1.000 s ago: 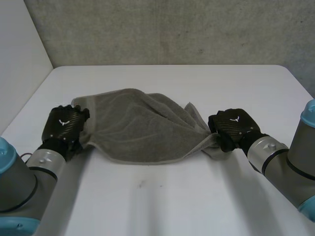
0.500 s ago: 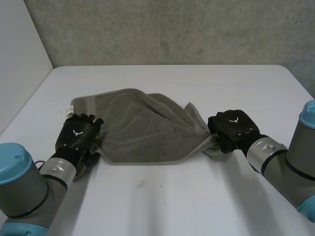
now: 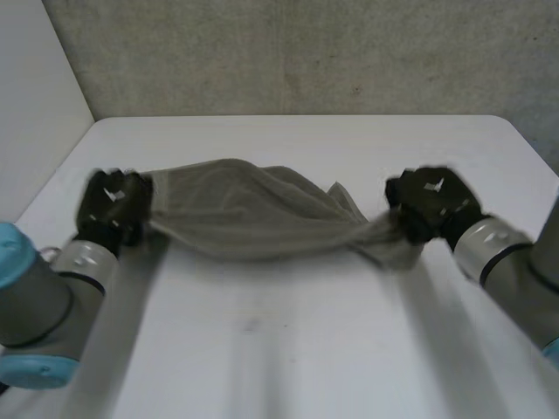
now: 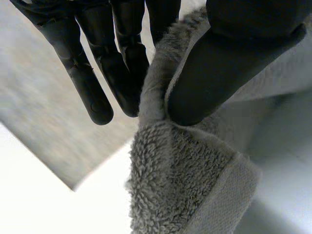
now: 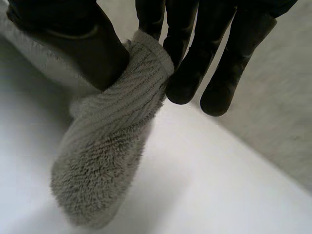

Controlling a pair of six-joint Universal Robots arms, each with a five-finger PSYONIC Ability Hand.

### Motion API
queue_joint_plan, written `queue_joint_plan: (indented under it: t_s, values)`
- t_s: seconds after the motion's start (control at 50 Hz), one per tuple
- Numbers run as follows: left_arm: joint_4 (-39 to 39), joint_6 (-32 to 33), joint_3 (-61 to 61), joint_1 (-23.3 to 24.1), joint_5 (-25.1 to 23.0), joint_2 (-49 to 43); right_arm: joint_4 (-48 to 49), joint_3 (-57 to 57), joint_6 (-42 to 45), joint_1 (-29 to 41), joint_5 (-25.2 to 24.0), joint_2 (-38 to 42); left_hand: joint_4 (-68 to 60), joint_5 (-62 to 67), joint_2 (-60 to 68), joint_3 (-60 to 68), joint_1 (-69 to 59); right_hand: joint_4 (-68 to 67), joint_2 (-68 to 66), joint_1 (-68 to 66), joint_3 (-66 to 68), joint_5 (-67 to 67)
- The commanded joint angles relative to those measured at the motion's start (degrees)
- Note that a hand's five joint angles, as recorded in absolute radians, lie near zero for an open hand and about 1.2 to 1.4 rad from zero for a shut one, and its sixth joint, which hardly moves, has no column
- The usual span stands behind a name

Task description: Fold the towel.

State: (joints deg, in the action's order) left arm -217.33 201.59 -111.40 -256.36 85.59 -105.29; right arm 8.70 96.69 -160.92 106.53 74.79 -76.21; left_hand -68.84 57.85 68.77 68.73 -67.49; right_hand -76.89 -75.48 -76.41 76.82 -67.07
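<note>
Over white table (image 3: 288,358), towel (image 3: 253,218) stretches crosswise, left hand (image 3: 109,206) to right hand (image 3: 428,202).

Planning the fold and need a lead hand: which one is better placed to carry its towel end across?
Probably left: the left hand pinches the towel where it spreads wide, while the right hand pinches a bunched, narrow end.

white table (image 3: 288,349) with rounded far corners, evenly lit, backed by a rough speckled grey wall (image 3: 306,52); a plain white side wall (image 3: 35,96) meets it at the left.
</note>
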Motion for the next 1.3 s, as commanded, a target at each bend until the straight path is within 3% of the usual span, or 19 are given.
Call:
queue_joint_plan:
  t_s: [0.02,0.1,0.16,0.2,0.28,0.44,0.48,0.6,0.64,0.7,0.76,0.86,0.96,1.04,1.08,1.14,1.24,1.3]
  values:
    - [2.97,-0.94,-1.01,-1.6,-0.33,19.95,-7.88,-7.8,1.57,-5.0,-0.25,-14.46,-11.16,12.15,11.23,11.27,-12.51,-3.11,-4.52,-3.59,3.18,-2.93]
    - [8.57,-4.35,1.26,-1.6,-2.17,32.31,-14.76,-14.16,2.45,-7.3,-0.7,-19.33,-11.16,12.15,11.23,11.27,-12.51,-3.11,-4.52,-3.59,3.18,-2.93]
    - [13.49,-7.78,4.07,-1.43,-4.89,36.11,-22.15,-20.75,3.68,-8.01,-1.84,-21.08,-11.16,12.15,11.23,11.27,-12.51,-3.11,-4.52,-3.59,3.18,-2.93]
    - [16.21,-9.53,5.22,-1.43,-6.21,36.38,-28.8,-25.83,5.87,-8.53,-2.8,-21.09,-11.16,12.15,11.23,11.27,-12.51,-3.11,-4.52,-3.59,3.18,-2.93]
    - [20.81,-12.36,7.25,-2.13,-8.59,35.6,-33.38,-28.21,9.64,-8.54,-3.24,-20.04,-11.16,12.15,11.23,11.27,-12.51,-3.11,-4.52,-3.59,3.18,-2.93]
    - [28.72,-12.98,11.82,-3.62,-10.44,20.74,-37.87,-29.97,19.14,-7.66,-1.75,-7.92,-11.16,12.15,11.23,11.27,-12.51,-3.11,-4.52,-3.59,3.18,-2.93]
    - [30.3,-12.89,16.28,-3.62,-10.0,12.87,-37.97,-30.94,19.77,-7.31,-1.22,-5.79,-11.16,12.15,11.23,11.27,-12.51,-3.11,-4.52,-3.59,3.18,-2.93]
    - [33.2,-13.24,27.9,-3.27,-9.65,2.2,-37.18,-44.08,19.68,-4.15,4.03,5.6,-11.16,12.15,11.23,11.27,-12.51,-3.11,-4.52,-3.59,3.18,-2.93]
    - [34.87,-13.85,37.87,-2.57,-9.47,-2.0,-36.47,-50.28,19.24,-2.65,5.46,8.97,-11.16,12.15,11.23,11.27,-12.51,-3.11,-4.52,-3.59,3.18,-2.93]
    - [34.7,-16.22,48.42,-2.05,-9.39,-3.25,-25.89,-67.72,15.22,0.16,7.56,15.38,-11.16,12.15,11.23,11.27,-12.51,-3.11,-4.52,-3.59,3.18,-2.93]
    - [32.86,-21.48,56.69,-1.61,-9.12,-3.25,-17.18,-70.4,10.04,-0.1,8.09,15.13,-11.16,12.15,11.23,11.27,-12.51,-3.11,-4.52,-3.59,3.18,-2.93]
    - [28.03,-30.7,59.81,-1.6,-5.8,-1.59,-9.85,-68.22,4.22,-0.19,8.27,11.71,-11.16,12.15,11.23,11.27,-12.51,-3.11,-4.52,-3.59,3.18,-2.93]
    - [25.91,-34.68,55.61,-1.52,-3.06,-0.35,-14.04,-60.77,4.65,-0.1,7.75,9.77,-11.16,12.15,11.23,11.27,-12.51,-3.11,-4.52,-3.59,3.18,-2.93]
    - [25.91,-34.6,44.82,-1.78,-4.02,-0.35,-19.42,-54.94,5.97,0.08,7.65,9.59,-11.16,12.15,11.23,11.27,-12.51,-3.11,-4.52,-3.59,3.18,-2.93]
    - [25.65,-34.51,40.08,-2.13,-4.55,-0.35,-23.45,-45.76,7.8,0.25,6.78,9.33,-11.16,12.15,11.23,11.27,-12.51,-3.11,-4.52,-3.59,3.18,-2.93]
    - [24.25,-33.82,30.85,-2.66,-6.56,-0.88,-23.73,-40.35,8.87,0.34,6.07,8.8,-11.16,12.15,11.23,11.27,-12.51,-3.11,-4.52,-3.59,3.18,-2.93]
    - [17.85,-28.21,18.97,-3.71,-8.68,-4.91,-15.67,-18.52,12.46,0.52,1.77,7.39,-11.16,12.15,11.23,11.27,-12.51,-3.11,-4.52,-3.59,3.18,-2.93]
    - [13.8,-22.67,12.29,-4.59,-8.77,-7.55,-12.92,-13.81,13.26,0.61,1.77,7.74,-11.16,12.15,11.23,11.27,-12.51,-3.11,-4.52,-3.59,3.18,-2.93]
